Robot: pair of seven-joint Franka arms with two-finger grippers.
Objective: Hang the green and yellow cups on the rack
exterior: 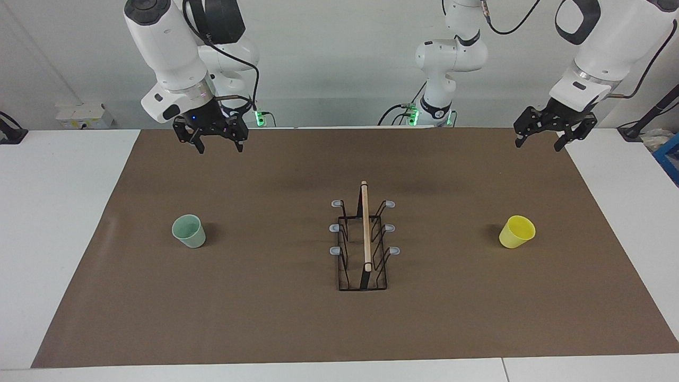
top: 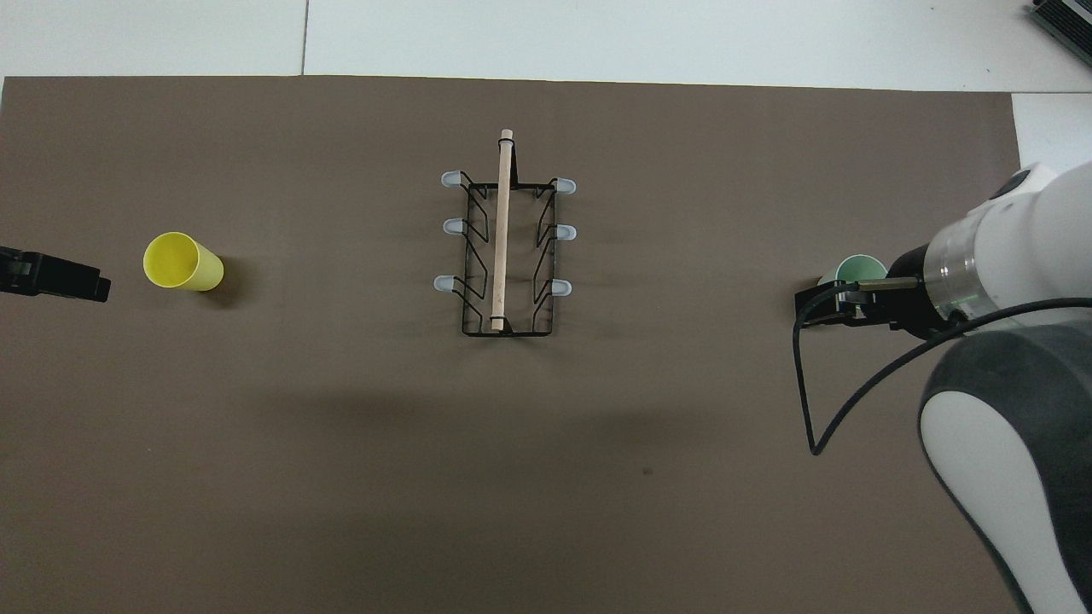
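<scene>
The pale green cup (exterior: pixel 189 231) stands mouth up on the brown mat toward the right arm's end. The yellow cup (exterior: pixel 516 232) stands mouth up toward the left arm's end. The black wire rack (exterior: pixel 365 239) with its wooden top bar stands between them, all its prongs bare. My right gripper (exterior: pixel 216 144) hangs open and empty, high over the mat near the green cup. My left gripper (exterior: pixel 541 140) hangs open and empty high over the mat near the yellow cup. In the overhead view the right gripper (top: pixel 832 307) hides part of the green cup (top: pixel 857 269); the yellow cup (top: pixel 182 263) and rack (top: pixel 505 247) show fully.
The brown mat (exterior: pixel 339 318) covers most of the white table (exterior: pixel 53 212). A blue box (exterior: pixel 669 154) sits off the table's edge at the left arm's end. A black cable (top: pixel 806 384) loops down from the right arm.
</scene>
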